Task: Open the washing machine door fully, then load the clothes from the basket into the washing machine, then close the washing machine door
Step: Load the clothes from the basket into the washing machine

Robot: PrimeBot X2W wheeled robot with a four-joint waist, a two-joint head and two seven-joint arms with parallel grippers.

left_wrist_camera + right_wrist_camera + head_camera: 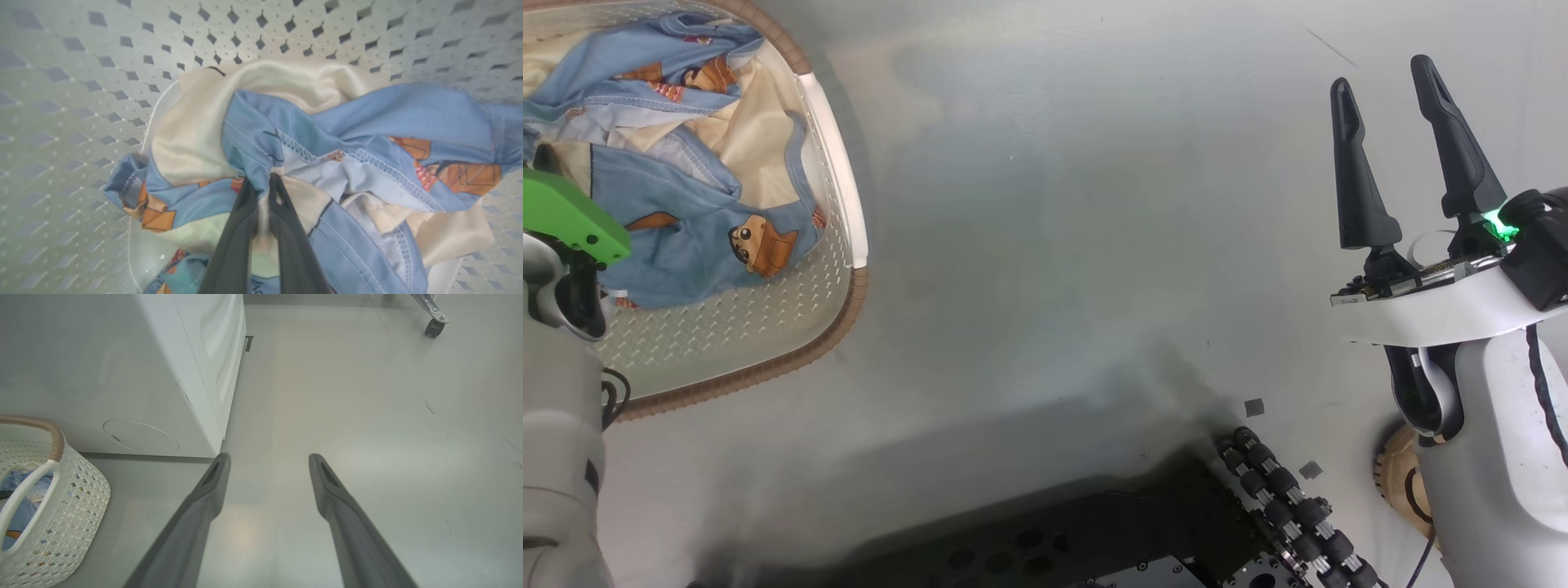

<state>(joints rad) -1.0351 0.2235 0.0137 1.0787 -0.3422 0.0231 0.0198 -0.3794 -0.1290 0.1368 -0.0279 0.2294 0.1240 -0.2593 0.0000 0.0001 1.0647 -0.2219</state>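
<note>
At the far left the basket (837,163) stands on the floor (1054,245), with the clothes (678,253) heaped inside it. The left end effector (261,179) reaches into that heap, its two fingers pinched together on a fold of blue fabric. Well to the right, the right end effector (1380,73) hangs over the floor, fingers spread wide with nothing between them. The washing machine (143,355) stands just beyond the basket.

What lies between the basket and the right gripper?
Bare grey floor lies between the basket and the right gripper, as the head view shows.
</note>
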